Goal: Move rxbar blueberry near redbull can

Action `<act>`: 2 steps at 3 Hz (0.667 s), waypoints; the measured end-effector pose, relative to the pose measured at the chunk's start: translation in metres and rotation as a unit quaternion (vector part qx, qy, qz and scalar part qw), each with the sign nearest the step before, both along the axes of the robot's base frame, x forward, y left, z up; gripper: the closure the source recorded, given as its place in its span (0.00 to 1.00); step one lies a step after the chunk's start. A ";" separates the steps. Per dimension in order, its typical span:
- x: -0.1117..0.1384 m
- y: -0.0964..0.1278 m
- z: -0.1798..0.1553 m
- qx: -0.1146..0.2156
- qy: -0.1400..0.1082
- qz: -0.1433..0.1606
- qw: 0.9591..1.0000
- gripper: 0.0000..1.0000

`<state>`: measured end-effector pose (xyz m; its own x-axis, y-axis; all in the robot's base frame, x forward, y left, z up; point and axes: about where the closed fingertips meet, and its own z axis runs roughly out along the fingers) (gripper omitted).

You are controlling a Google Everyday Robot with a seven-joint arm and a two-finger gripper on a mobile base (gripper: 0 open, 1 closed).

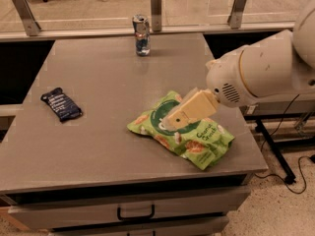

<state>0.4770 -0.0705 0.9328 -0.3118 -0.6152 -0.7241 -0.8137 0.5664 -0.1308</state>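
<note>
The bench (106,77) is a grey-topped unit with a drawer and a dark handle (135,213) on its near face.

Snack bar (61,103): lies flat on the bench top close to the left edge, about midway between the far and near edges, set at an angle. Dark blue wrapper with pale lettering. Nothing is touching it.

Drink can (141,35): stands upright near the far edge, roughly at its middle. It is well apart from the snack bar.

Chip bag (209,142): green, lies flat towards the near right corner of the bench.

Arm (261,73): white, reaches in from beyond the right edge.

Gripper (173,121): cream-coloured, pointing down and to the left, over the middle of the chip bag. It is well apart from both the snack bar and the can. How far it is open cannot be told from this view, nor whether it is touching the bag beneath it.
</note>
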 end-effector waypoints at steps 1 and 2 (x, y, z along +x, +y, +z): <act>0.000 0.000 0.000 0.000 0.000 0.000 1.000 0.00; 0.005 0.019 -0.007 0.037 -0.010 0.007 0.999 0.00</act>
<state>0.4815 -0.0516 0.9257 -0.2892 -0.5631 -0.7741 -0.8191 0.5641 -0.1044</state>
